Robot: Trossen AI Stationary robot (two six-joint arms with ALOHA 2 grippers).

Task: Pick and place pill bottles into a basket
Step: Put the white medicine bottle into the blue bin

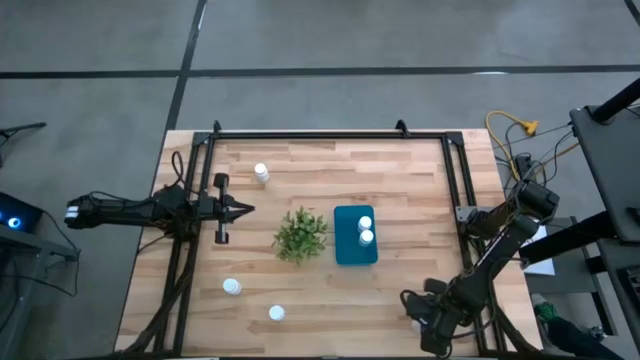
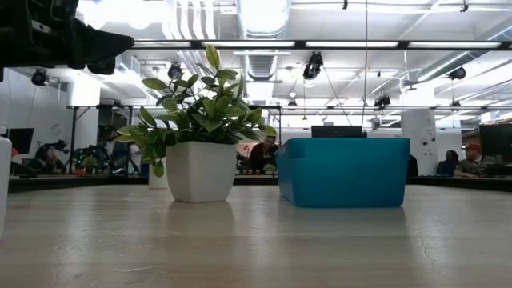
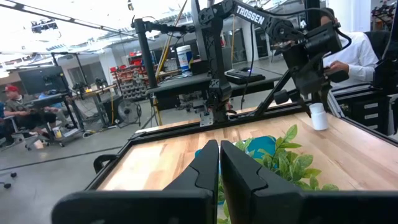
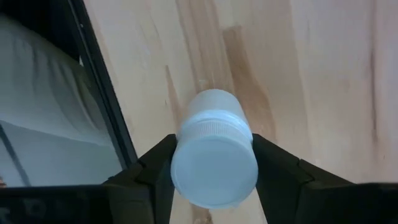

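Observation:
The teal basket [image 1: 343, 250] stands right of centre on the wooden table, with two white pill bottles [image 1: 365, 230] inside it. It also shows in the low view [image 2: 344, 172]. Three more bottles stand on the table: one at the far left [image 1: 261, 172] and two near the front [image 1: 232, 287] [image 1: 276, 313]. My right gripper [image 1: 418, 322] is at the near right corner, shut on a sixth bottle [image 4: 214, 149]. My left gripper [image 1: 245, 209] is shut and empty, left of the plant, above the table. My right gripper pinches the bottle between its two fingers [image 4: 155, 171], one on each side of the cap [image 4: 214, 165]. The fingers come from above, pointing down. The bottle is upright, cap up. I cannot tell if its base is clear of the table.
A bushy green plant in a white pot [image 1: 302, 233] stands just left of the basket. A black metal frame [image 1: 330, 134] runs along the table's far and side edges. People sit in the room behind the table [image 3: 348, 50]. Bare wood lies between the plant and the front bottles.

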